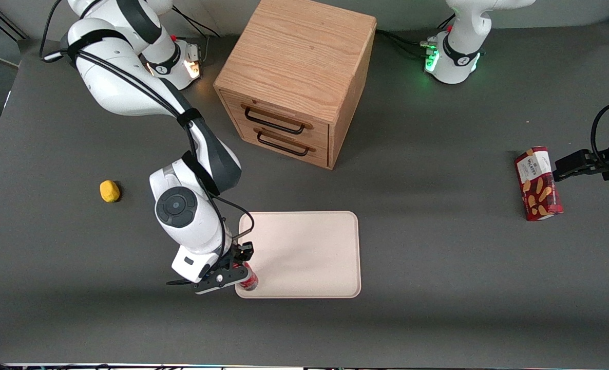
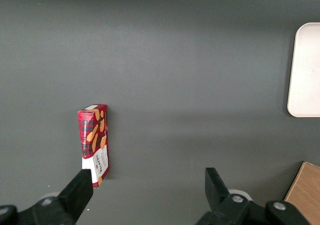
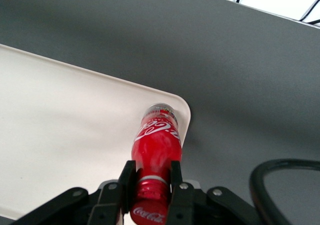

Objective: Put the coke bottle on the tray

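Over the tray's (image 1: 304, 252) near corner my gripper (image 3: 152, 185) hangs, fingers clamped round the coke bottle's (image 3: 156, 145) neck; base nearly seated.

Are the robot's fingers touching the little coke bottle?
Touching. In the right wrist view the gripper has its fingers pressed against both sides of the coke bottle neck, above a corner of the tray.

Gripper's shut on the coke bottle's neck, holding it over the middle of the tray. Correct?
Not quite. The gripper is shut on the coke bottle at its neck, but it holds it over a corner of the tray, the one nearest the front camera toward the working arm's end, not the middle. The right wrist view shows it, and the front view agrees.
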Robot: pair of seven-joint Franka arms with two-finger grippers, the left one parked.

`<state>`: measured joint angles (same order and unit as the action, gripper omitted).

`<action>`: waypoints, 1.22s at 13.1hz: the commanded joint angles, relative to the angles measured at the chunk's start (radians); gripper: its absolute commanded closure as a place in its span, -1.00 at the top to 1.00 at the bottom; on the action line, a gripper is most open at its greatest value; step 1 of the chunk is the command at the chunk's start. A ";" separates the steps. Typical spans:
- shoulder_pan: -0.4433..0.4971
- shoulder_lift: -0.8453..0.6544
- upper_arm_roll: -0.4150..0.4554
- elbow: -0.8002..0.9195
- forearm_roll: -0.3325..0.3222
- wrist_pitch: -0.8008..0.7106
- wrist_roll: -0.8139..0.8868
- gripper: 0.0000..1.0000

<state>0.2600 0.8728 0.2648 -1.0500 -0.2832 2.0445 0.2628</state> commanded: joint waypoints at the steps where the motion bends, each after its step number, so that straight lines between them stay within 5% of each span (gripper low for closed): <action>1: -0.001 0.000 0.010 0.002 -0.031 -0.001 0.047 -1.00; 2: 0.001 0.000 0.011 -0.001 -0.030 -0.001 0.056 -1.00; 3: -0.001 -0.004 0.011 -0.002 -0.028 -0.001 0.058 -0.70; 4: 0.001 -0.008 0.011 -0.004 -0.025 -0.001 0.058 0.00; 6: 0.001 -0.008 0.011 -0.007 -0.030 -0.001 0.073 1.00; 13: -0.033 -0.084 0.011 -0.062 -0.033 -0.012 0.068 1.00; 16: -0.111 -0.254 0.001 -0.218 0.060 -0.010 0.065 1.00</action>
<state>0.1960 0.7773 0.2662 -1.1038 -0.2777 2.0385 0.3031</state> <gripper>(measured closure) 0.000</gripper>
